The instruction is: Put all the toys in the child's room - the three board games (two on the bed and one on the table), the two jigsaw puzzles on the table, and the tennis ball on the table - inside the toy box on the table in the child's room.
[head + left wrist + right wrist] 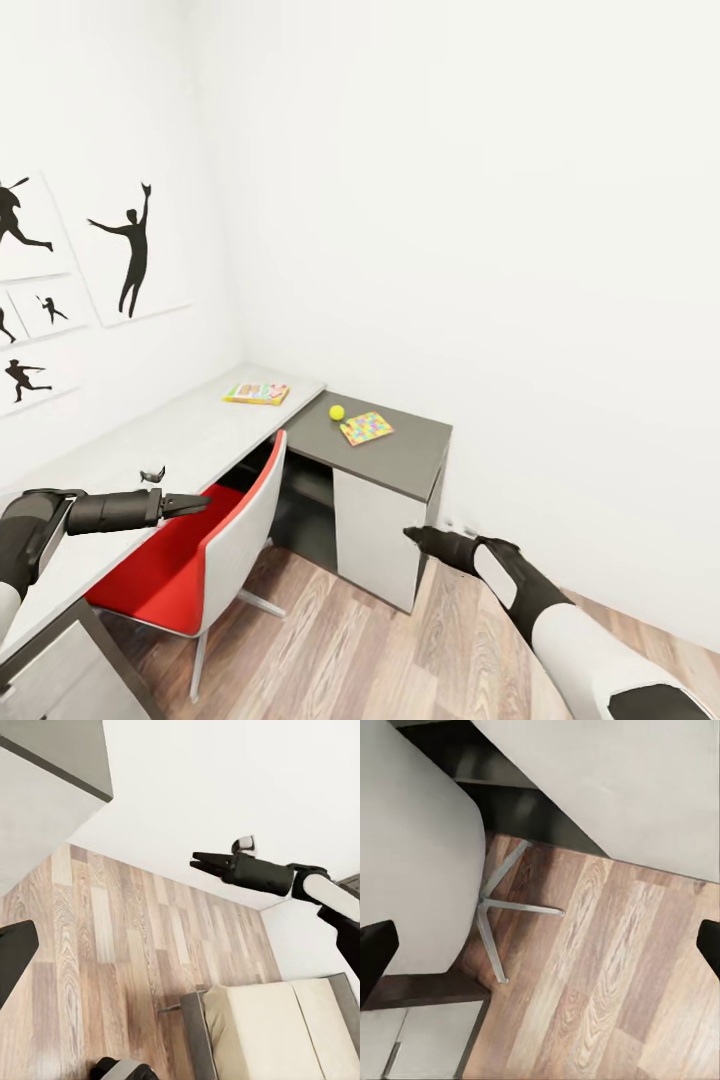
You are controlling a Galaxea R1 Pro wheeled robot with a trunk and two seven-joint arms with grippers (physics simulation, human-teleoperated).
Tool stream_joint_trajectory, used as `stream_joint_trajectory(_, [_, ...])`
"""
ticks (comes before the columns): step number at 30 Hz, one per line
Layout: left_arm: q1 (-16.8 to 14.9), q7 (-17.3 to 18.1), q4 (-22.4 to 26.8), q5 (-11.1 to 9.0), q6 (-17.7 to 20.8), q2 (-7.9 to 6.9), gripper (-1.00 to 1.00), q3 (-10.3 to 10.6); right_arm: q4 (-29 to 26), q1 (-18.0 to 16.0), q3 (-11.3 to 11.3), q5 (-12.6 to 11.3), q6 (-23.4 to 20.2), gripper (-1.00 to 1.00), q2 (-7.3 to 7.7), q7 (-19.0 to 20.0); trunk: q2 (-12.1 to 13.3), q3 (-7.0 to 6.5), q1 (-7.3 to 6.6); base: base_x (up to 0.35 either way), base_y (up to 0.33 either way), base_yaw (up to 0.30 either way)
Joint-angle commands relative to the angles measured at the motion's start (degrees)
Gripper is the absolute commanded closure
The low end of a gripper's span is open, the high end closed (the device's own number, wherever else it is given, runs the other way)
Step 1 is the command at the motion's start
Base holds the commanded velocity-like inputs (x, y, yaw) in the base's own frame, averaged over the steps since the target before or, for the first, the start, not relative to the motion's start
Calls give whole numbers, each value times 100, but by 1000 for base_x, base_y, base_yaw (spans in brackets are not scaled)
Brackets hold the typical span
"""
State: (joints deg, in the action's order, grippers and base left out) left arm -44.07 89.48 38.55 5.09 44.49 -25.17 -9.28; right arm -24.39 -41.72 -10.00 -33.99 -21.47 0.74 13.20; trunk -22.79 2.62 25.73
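A white-walled child's room with a wood-plank floor, seen from the head camera: the L-shaped desk runs along the wall under black sports pictures, a red-seated chair tucked beneath it. A yellow-orange board game lies flat on the pale top; on the lower dark wing sit the small yellow-green tennis ball and, just beside it, a multicoloured jigsaw puzzle. The left tool hovers over the desk edge, well apart from the toys, its fingers wide open; the right tool hangs near the cabinet, and whether it is apart or together cannot be told here.

From the left wrist camera, the right tool appears open and empty, above the floor, with the bed's cream mattress below.

From the right wrist camera, the chair's metal legs stand on the planks.

The robot appears to be approaching; next it must close on the desk and pick a toy.
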Motion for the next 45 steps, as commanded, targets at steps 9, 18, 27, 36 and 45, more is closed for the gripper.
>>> stream_joint_trajectory(9, [-5,42,4,53,60,0,-100,-23,-1796,-60,82,-20,-2037,-100,-2,-392,-13,14,5,52,40,0])
stream_joint_trajectory(18, [-7,-14,4,53,60,-5,-100,-39,-2264,-1097,131,-105,-2838,-100,-743,-3209,-13,14,5,162,17,0])
stream_joint_trajectory(27, [-6,-76,4,53,60,-5,-100,-31,-2302,-1589,142,-203,-3093,-100,-1006,-3764,-13,14,5,31,-114,0])
stream_joint_trajectory(36, [-7,-237,4,53,66,-6,-100,-48,-2338,-1630,139,-229,-3108,-100,-1047,-3797,-13,21,5,19,-92,66])
stream_joint_trajectory(45, [-6,-263,4,53,69,-6,-100,-47,-2342,-1644,132,-222,-3102,-100,-1074,-3807,-13,60,5,144,-71,229])
